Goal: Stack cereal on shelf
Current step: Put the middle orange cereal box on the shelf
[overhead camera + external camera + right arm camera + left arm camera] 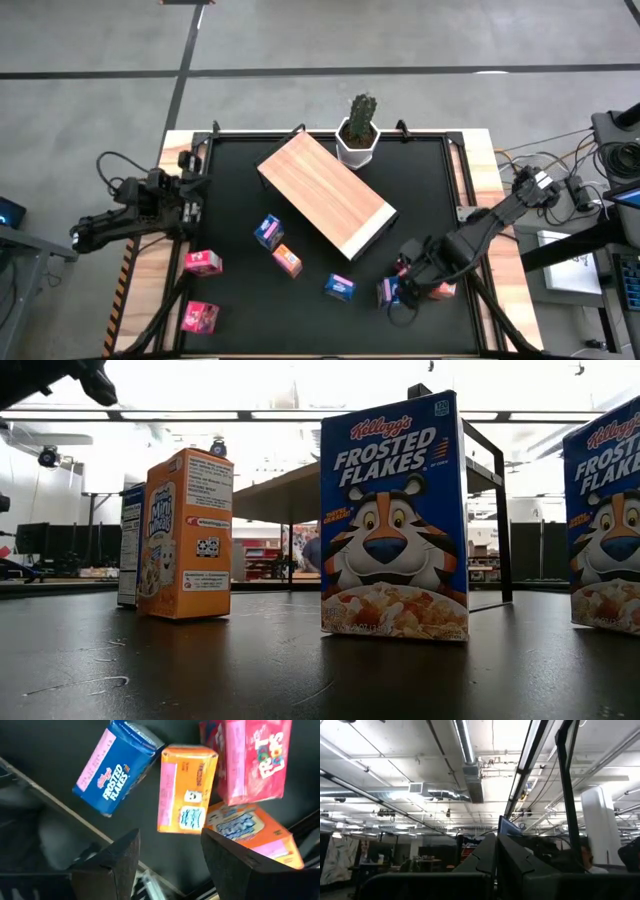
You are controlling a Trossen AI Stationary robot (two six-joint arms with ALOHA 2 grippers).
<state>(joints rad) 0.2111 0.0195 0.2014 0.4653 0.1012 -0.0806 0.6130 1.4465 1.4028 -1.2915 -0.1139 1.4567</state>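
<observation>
The light-wood shelf stands slantwise mid-table on dark legs; it also shows in the low view. Small cereal boxes stand scattered on the black tabletop near the front: blue, orange, blue, pink and pink. My right gripper is open above a cluster at the front right. Its wrist view shows the open fingers over a blue box, an orange box, a pink box and another orange box. My left gripper waits shut at the table's left edge.
A white potted cactus stands at the far edge, just right of the shelf's far corner. A black frame rail runs close by the front-right cluster. In the low view, an orange box and two blue boxes stand upright.
</observation>
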